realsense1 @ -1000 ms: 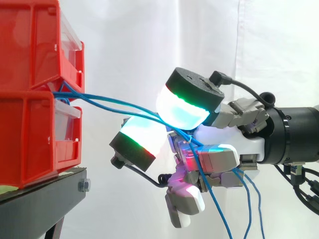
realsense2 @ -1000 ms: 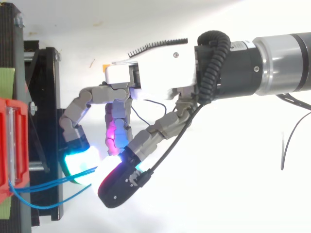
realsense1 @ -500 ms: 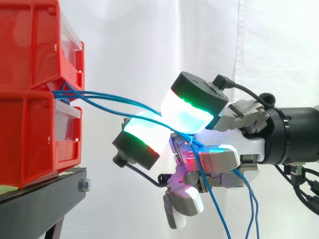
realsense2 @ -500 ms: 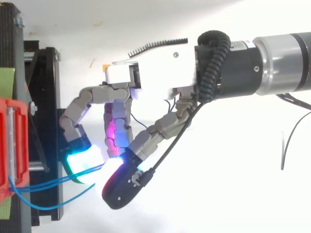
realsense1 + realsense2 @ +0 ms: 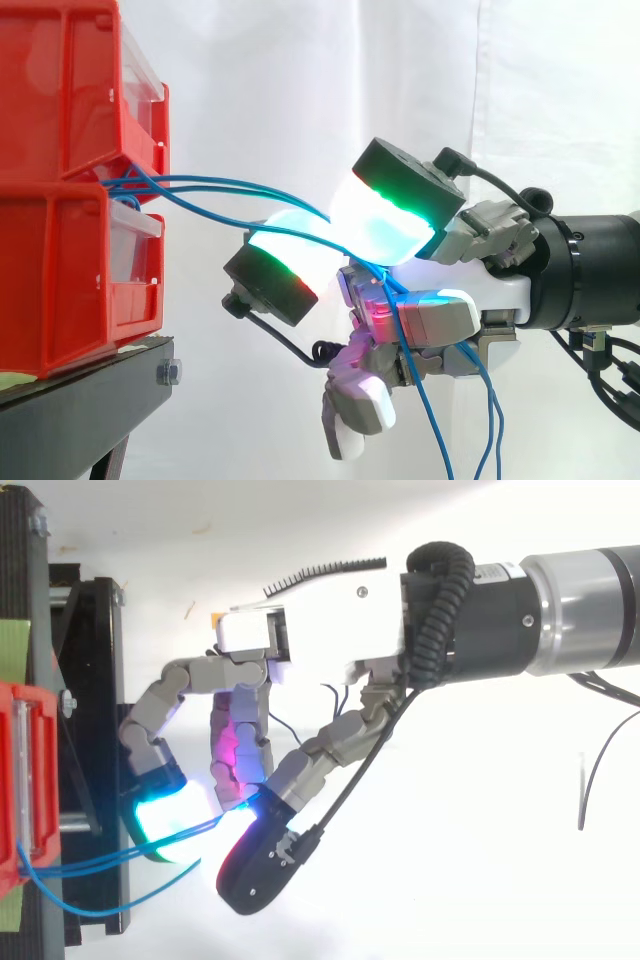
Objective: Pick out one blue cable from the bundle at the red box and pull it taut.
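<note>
So, the blue cables (image 5: 215, 183) are seen coming out from between the stacked red bins (image 5: 60, 250) on the left and running roughly level to the right, straight into the hand (image 5: 480, 290). Their long axis is pretty much lined up with the arm's reach, so tautness would be gained by a pull away from the bins. More than one strand looks to be pinched between the two big glowing pads (image 5: 385, 215), one above and one below. The fingers are curled round them, and the loose ends are hung below the palm. Some sag is left near the bins. From above, the pinch is sited just off the black stand (image 5: 105, 640).
</note>
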